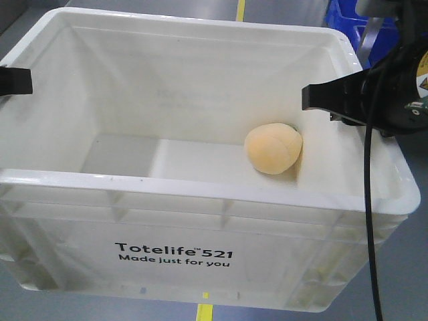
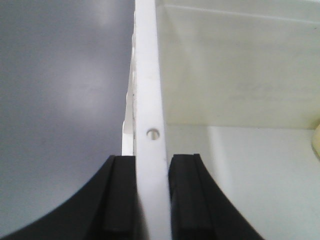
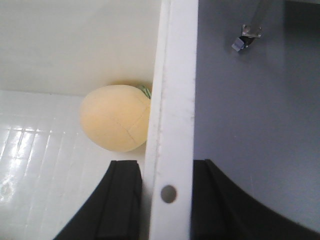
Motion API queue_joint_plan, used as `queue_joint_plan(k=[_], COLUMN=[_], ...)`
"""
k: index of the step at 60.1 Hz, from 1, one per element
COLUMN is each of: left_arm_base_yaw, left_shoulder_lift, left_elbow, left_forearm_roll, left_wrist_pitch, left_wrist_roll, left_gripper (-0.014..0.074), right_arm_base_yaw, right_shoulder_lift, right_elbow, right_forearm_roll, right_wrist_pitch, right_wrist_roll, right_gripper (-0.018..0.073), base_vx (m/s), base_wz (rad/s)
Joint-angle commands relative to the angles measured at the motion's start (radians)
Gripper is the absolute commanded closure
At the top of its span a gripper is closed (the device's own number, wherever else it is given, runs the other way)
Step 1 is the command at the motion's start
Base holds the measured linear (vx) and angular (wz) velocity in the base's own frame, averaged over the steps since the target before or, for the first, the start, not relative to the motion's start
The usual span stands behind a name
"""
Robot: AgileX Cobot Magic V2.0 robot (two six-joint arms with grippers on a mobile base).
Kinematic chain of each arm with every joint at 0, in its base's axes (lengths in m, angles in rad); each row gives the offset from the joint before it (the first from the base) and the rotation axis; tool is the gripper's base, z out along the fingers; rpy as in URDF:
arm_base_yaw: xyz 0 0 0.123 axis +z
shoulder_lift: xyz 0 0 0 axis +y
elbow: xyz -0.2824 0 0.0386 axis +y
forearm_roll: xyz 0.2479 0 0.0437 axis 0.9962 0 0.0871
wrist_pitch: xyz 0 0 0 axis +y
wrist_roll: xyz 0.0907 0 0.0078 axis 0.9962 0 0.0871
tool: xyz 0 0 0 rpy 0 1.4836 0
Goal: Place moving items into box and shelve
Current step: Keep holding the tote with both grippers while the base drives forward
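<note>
The white box [image 1: 200, 189], printed "Totelife 521", fills the front view. A pale yellow-orange peach-like moving item [image 1: 273, 150] lies on its floor against the right wall. My left gripper [image 1: 13, 80] is shut on the box's left rim; the left wrist view shows the rim [image 2: 147, 75] pinched between the two black pads of the gripper [image 2: 151, 165]. My right gripper [image 1: 328, 100] is shut on the right rim. In the right wrist view the rim [image 3: 175, 75] runs between that gripper's [image 3: 167, 165] pads, with the peach-like item [image 3: 114, 117] just inside the wall.
Blue plastic bins [image 1: 351, 20] stand at the back right behind the right arm. Grey floor with a yellow line [image 1: 239, 10] lies beyond and below the box. A small metal caster [image 3: 245, 37] shows on the floor outside the right wall.
</note>
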Motion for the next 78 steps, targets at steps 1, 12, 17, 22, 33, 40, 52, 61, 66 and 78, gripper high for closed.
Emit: queue_joint_plan(k=[1,12,17,22,33,40,52,61,66,78], left_arm_base_yaw=[0.000,0.000,0.000,0.000,0.000,0.000,0.000,0.000,0.000,0.000], left_shoulder_lift=[-0.028,-0.028,-0.028,-0.028,-0.028,-0.028,-0.028,-0.028,-0.028,-0.028], left_elbow=[-0.043,-0.043,-0.043,-0.043,-0.043,-0.043,-0.043,-0.043,-0.043,-0.043], left_forearm_roll=[0.073,0.073,0.073,0.073,0.073,0.073,0.073,0.073,0.073,0.073], left_wrist_pitch=[-0.122,-0.122,-0.122,-0.122,-0.122,-0.122,-0.122,-0.122,-0.122,-0.122], left_wrist_roll=[0.001,0.001,0.001,0.001,0.001,0.001,0.001,0.001,0.001,0.001], left_gripper=[0.0610,0.0610,0.0610,0.0610,0.0610,0.0610,0.0610,0.0610,0.0610,0.0610], right_arm_base_yaw=[-0.006,-0.006,-0.006,-0.006,-0.006,-0.006,-0.006,-0.006,-0.006,-0.006], right_shoulder_lift=[-0.030,-0.030,-0.030,-0.030,-0.030,-0.030,-0.030,-0.030,-0.030,-0.030], right_elbow=[-0.034,-0.034,-0.034,-0.034,-0.034,-0.034,-0.034,-0.034,-0.034,-0.034], right_forearm_roll=[-0.127,-0.127,-0.127,-0.127,-0.127,-0.127,-0.127,-0.127,-0.127,-0.127], right_wrist_pitch=[-0.054,-0.054,-0.054,-0.054,-0.054,-0.053,-0.052,-0.052,-0.052,-0.054], right_wrist_roll=[-0.005,-0.005,-0.005,-0.005,-0.005,-0.005,-0.005,-0.005,-0.005,-0.005], right_gripper=[0.0571,0.0571,0.0571,0.0571,0.0571,0.0571,0.0571,0.0571,0.0571,0.0571], base_vx=[0.44,0.43,0.43,0.43,0.44,0.44,0.45,0.44,0.43,0.42], base_wz=[0.00,0.00,0.00,-0.01,0.00,0.01,-0.02,-0.03,-0.02,-0.01])
